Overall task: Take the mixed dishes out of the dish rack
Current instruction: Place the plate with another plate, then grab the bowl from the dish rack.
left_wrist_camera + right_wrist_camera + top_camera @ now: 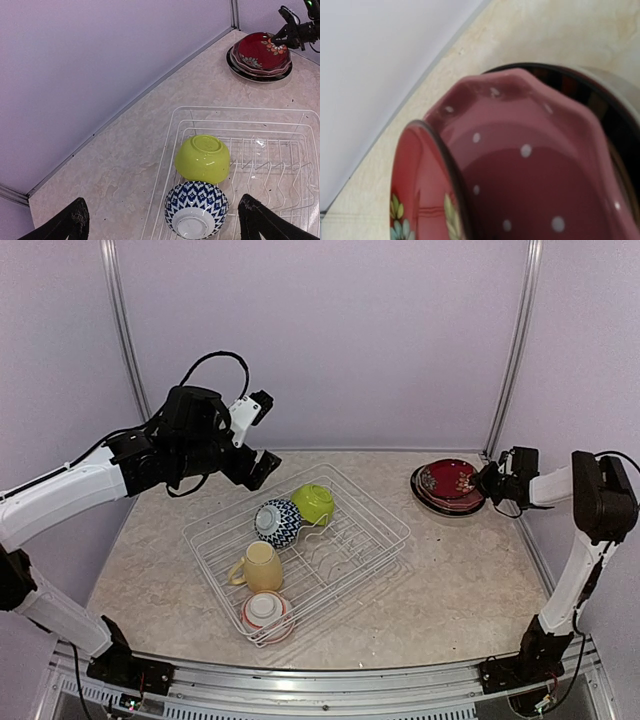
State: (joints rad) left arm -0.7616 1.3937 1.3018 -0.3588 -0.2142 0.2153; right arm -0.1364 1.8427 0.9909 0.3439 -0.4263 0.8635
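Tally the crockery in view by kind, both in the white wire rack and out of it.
Bowls: 3 (lime green bowl, blue-patterned bowl, red-and-white bowl)
Mugs: 1 (pale yellow mug)
Plates: 3 (dark red floral plate, pink dotted plate, black plate)
Total: 7
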